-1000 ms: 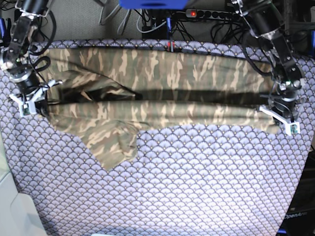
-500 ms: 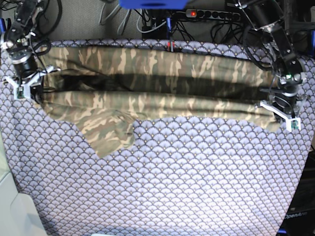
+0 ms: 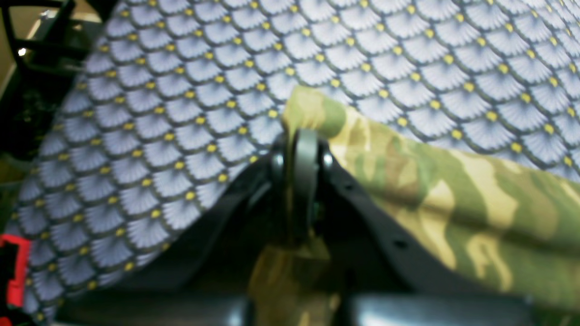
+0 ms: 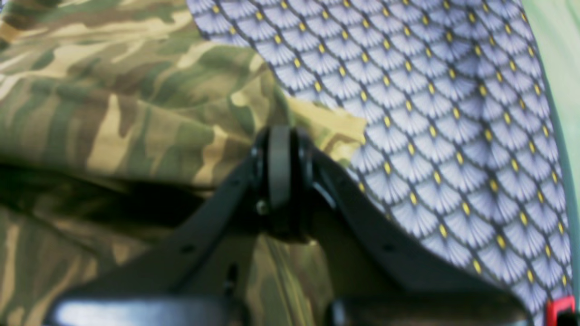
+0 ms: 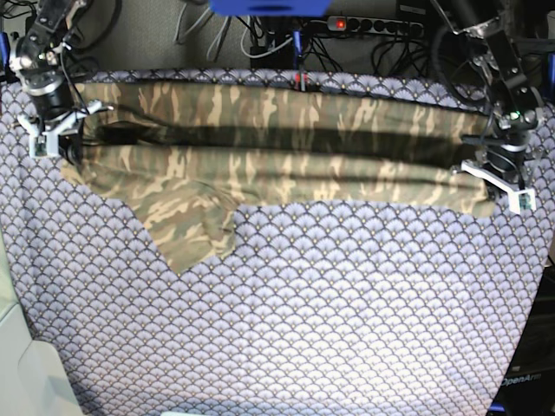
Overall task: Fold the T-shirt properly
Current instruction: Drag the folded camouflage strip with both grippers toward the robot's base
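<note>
While stretched btwn both, T-shirt (image 5: 286,165) edges clamped in left pincer (image 3: 301,136), right pincer (image 4: 280,131).

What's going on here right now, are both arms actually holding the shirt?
Yes. The left gripper and the right gripper are each shut on an edge of the camouflage T-shirt. In the base view the shirt is stretched sideways between them across the far part of the purple tablecloth, doubled lengthwise with a dark gap between the layers. One sleeve spills out toward the near side, so the fold isn't finished.
</note>
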`<state>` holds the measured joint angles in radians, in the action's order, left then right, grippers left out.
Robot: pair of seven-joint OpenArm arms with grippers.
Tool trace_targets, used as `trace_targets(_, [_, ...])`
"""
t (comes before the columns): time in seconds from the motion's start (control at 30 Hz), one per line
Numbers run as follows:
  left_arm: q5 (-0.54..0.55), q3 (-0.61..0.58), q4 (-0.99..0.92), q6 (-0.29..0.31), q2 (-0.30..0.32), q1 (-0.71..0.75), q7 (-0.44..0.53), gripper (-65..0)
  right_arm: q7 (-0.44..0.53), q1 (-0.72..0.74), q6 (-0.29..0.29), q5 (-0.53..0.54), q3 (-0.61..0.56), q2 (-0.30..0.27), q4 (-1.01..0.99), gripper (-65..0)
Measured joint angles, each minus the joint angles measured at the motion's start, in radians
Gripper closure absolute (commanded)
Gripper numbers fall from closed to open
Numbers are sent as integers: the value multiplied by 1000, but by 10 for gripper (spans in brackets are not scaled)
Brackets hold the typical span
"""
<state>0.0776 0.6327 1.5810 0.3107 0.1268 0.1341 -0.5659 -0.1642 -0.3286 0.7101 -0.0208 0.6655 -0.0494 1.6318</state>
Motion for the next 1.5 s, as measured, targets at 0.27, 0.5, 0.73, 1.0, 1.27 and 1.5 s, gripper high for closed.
trace_targets(0.27, [-2,0,-3,-1,0,-1,-3,0,-1,-24,0,0,7,0,20,0])
trace_targets(0.5, [-2,0,-5,-1,0,21,-7,0,0,-51,0,2,48,58,112,0])
trace_targets(0.73, [-1,-1,-5,0,0,21,-3,0,0,-71,0,0,74,75,115,0])
trace_targets(1.0, [-2,-7,-5,3,0,21,-3,0,3,-131,0,0,79,97,118,0])
trace_targets(1.27, [-7,-2,-5,35,0,27,0,0,185,-207,-3,-6,80,180,119,0])
trace_targets(1.5, [-17,1,-5,79,1,34,1,0,237,-251,-4,-8,80,182,119,0])
